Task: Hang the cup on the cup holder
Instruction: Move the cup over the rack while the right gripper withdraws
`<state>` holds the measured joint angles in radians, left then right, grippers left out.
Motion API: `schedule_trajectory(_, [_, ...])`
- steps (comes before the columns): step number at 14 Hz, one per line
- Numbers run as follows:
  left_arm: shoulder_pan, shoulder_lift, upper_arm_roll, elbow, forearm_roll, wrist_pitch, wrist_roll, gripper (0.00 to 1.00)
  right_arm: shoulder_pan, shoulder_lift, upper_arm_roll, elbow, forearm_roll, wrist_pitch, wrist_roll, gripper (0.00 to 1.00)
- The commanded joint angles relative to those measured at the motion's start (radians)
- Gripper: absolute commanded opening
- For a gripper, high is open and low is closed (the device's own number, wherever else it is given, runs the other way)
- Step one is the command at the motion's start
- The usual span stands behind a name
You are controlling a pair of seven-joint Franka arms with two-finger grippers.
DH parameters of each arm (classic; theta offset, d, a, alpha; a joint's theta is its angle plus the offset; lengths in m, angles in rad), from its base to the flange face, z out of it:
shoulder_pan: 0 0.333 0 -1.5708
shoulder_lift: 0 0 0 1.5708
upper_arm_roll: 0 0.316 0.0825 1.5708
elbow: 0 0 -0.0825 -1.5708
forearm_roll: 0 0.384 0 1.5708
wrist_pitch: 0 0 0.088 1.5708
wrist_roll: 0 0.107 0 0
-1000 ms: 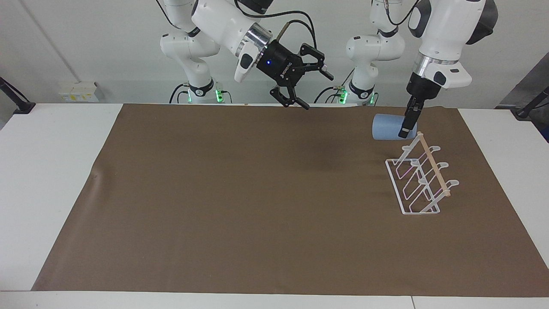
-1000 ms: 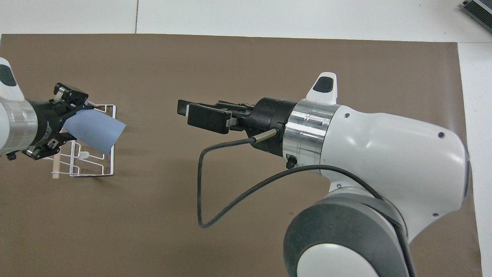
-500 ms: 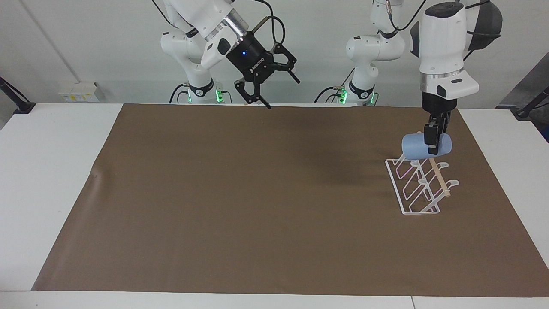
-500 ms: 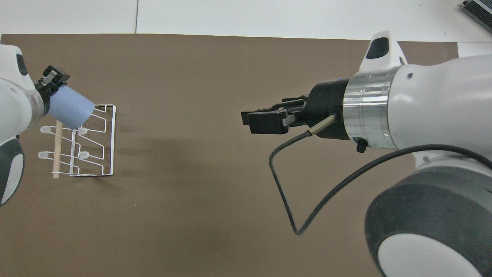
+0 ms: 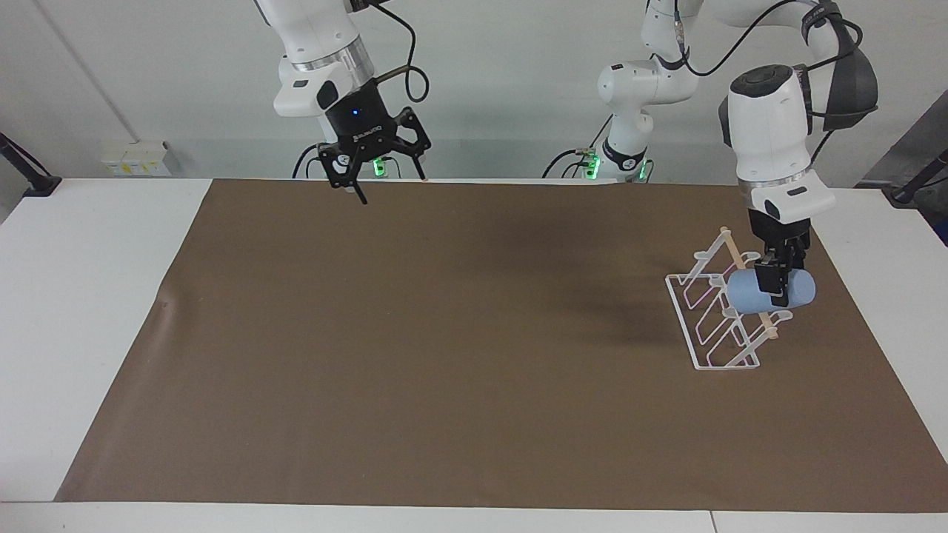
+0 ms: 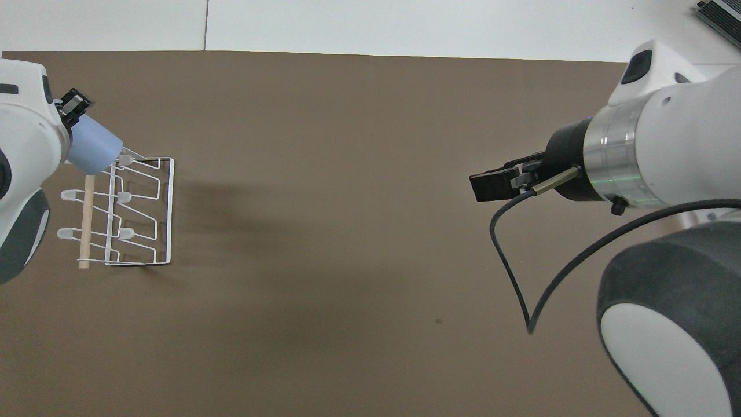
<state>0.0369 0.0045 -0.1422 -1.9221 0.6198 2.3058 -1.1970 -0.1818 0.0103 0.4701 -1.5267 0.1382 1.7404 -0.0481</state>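
my left claw [image 5: 778,285], at the right of the facing view, is clamped across the cup [image 5: 770,291], held on its side so its open mouth can slide onto a slanted prong. the cup hangs right at the cup holder [image 5: 722,314], against the wooden dowel [image 5: 735,255] (whether a prong is already inside i can't tell). a second ago it was higher, above the rack's upper end; since then i've brought it down. my right claw [image 5: 375,157], fingers spread wide and empty, has pulled back to the upper left and is still moving away over the surface [image 5: 104,296].
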Motion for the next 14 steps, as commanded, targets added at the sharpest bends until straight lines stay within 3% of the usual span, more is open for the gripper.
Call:
schedule_trajectory(1, [0.011, 0.011, -0.005, -0.003, 0.057, 0.041, -0.055, 0.0, -0.015, 0.004, -0.025, 0.017, -0.116, -0.082, 0.002, 1.0])
schedule_trajectory(7, [-0.008, 0.014, -0.007, -0.052, 0.104, 0.052, -0.121, 0.0, -0.019, -0.012, -0.16, 0.0, -0.164, -0.183, 0.054, 1.0])
schedule_trajectory(14, [-0.008, 0.015, -0.007, -0.09, 0.14, 0.092, -0.162, 0.0, -0.091, -0.052, -0.168, -0.085, -0.192, -0.174, 0.056, 1.0])
